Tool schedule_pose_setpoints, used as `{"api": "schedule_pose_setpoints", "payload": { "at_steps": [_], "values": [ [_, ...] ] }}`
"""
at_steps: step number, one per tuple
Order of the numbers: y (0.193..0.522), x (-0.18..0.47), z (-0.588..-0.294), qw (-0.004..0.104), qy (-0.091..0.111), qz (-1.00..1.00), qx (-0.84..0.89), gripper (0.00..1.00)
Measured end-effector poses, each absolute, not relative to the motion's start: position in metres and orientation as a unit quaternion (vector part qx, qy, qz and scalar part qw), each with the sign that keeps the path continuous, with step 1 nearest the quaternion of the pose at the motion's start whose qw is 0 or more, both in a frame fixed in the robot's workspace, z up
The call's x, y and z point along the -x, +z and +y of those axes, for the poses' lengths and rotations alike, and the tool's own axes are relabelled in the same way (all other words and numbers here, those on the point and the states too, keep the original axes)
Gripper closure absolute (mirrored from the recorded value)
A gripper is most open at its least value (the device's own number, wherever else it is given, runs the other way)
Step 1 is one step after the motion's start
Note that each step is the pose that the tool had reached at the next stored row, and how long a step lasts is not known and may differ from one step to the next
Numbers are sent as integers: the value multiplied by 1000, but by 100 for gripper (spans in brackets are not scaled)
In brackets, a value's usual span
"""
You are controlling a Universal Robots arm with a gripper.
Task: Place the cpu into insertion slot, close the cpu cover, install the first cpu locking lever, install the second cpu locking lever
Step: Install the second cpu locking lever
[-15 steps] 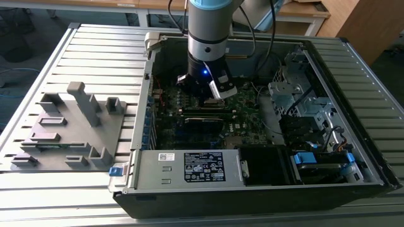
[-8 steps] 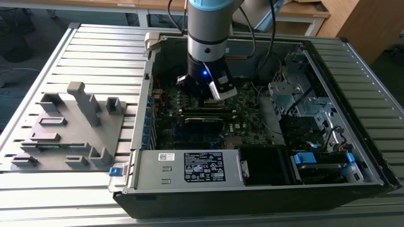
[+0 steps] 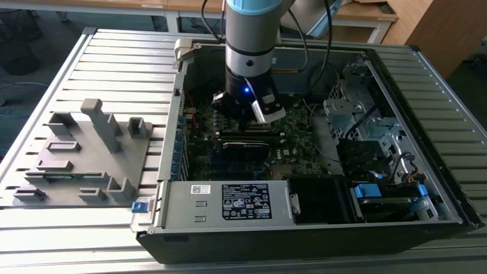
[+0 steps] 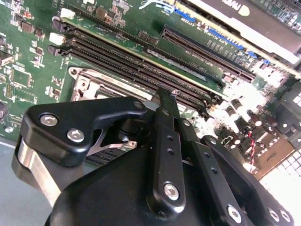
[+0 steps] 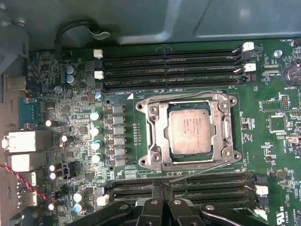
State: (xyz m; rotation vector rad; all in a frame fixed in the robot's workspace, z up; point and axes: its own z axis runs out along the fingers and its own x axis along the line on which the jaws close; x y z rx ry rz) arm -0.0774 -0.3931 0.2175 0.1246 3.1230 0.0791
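In the first wrist view the cpu point(image 5: 189, 130) lies flat in the insertion slot, its silvery face showing through the cut-out of the cpu cover point(image 5: 155, 134). The cover lies down around the chip. One thin wire locking lever point(image 5: 197, 173) slants out from the socket's edge towards my gripper point(image 5: 162, 187). The other lever point(image 5: 183, 100) runs along the opposite edge. My gripper point(image 4: 164, 96) has its black fingers together, tips at the slanting lever's free end. I cannot tell whether the wire is pinched or only touched. In the exterior view my gripper point(image 3: 255, 117) hangs low over the motherboard.
Long black memory slots point(image 5: 174, 61) flank the socket on both sides, one row right at my fingertips. The open computer case point(image 3: 449, 188) walls the board in, with a power supply point(image 3: 228, 200) at the front. A grey fixture block point(image 3: 84, 160) sits at the exterior view's left.
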Motion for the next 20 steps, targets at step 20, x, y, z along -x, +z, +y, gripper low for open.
{"api": "schedule_pose_setpoints", "payload": {
  "at_steps": [20],
  "values": [
    [208,80,-396,6,63,997,-40,90]
  ]
}}
